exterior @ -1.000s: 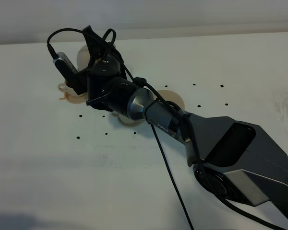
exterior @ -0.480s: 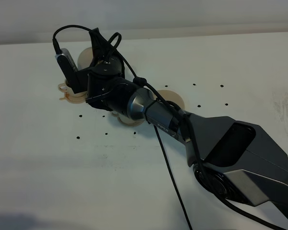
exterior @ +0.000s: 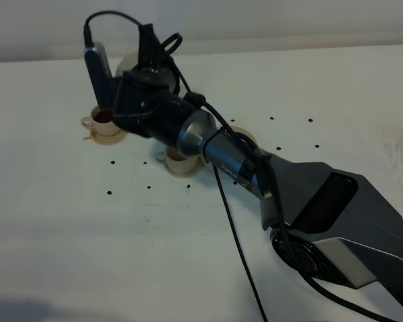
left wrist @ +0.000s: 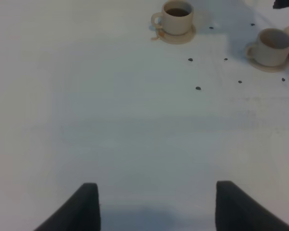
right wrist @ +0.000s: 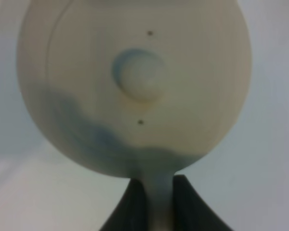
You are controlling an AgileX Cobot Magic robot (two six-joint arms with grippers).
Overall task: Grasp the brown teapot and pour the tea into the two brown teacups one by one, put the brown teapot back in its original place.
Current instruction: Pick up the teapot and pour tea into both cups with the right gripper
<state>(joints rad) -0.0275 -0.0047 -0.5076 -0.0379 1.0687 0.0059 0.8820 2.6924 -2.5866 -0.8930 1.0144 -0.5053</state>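
Round beige-tan ceramic teapot (right wrist: 135,72) hangs clamped by its handle in my right gripper (right wrist: 154,192); a tea-filled beige cup (exterior: 104,119) sits just beside, its empty twin (exterior: 178,159) near my wrist. Left gripper (left wrist: 159,207) gapes.

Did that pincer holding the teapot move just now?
Yes. The right pincer, gripping the brown teapot, shifted upward in the high view, away from the filled teacup it covered before.
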